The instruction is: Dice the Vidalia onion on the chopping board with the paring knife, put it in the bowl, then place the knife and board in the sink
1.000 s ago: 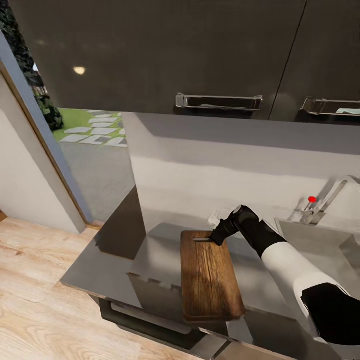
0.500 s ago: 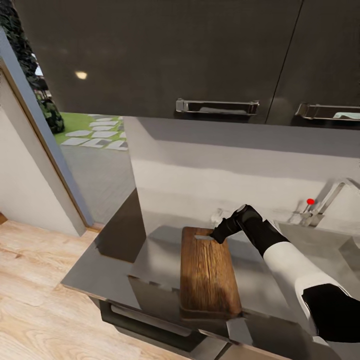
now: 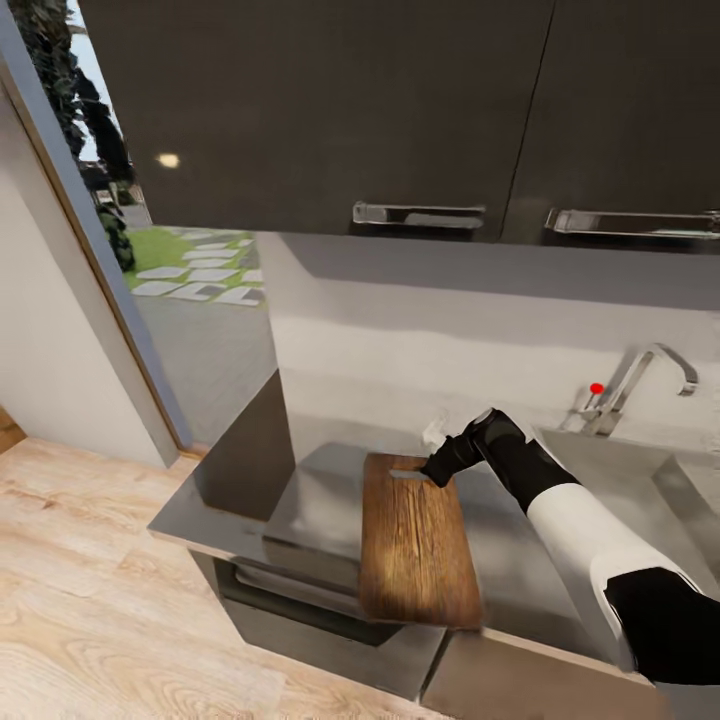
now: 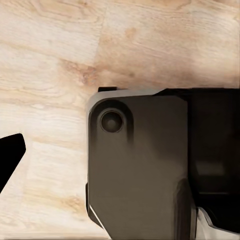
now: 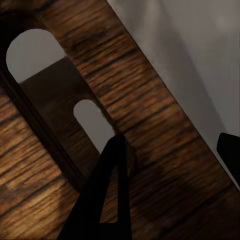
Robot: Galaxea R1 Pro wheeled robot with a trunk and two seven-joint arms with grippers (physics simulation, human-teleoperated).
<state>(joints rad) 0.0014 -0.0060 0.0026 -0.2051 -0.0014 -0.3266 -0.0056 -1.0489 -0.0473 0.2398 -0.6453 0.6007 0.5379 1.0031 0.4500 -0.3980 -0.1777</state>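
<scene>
The brown chopping board [image 3: 415, 545] lies lengthwise on the grey countertop [image 3: 310, 500], and its near end juts past the front edge. My right gripper [image 3: 432, 474] is shut on its far end, beside the oval slot hole [image 3: 405, 474]. In the right wrist view the slot hole [image 5: 30, 52] sits ahead of a dark pointed fingertip [image 5: 112, 170] over the wood. The sink [image 3: 640, 480] with its chrome tap [image 3: 645, 370] lies right of the board. The left gripper [image 4: 120, 150] hangs open over the floor, one black finger [image 4: 11, 157] showing. Onion and paring knife are out of view.
A small white shape [image 3: 433, 432] peeks out behind the right gripper, too hidden to name. Dark wall cabinets [image 3: 350, 110] hang above the counter. A doorway to a garden [image 3: 190, 280] opens at the left. My own dark base [image 4: 140, 170] shows over the wood floor [image 3: 90, 600].
The camera has moved, so the tap and sink show more fully. Board and right gripper kept their places in the picture while the countertop shifted under them. The board's near end now overhangs the edge.
</scene>
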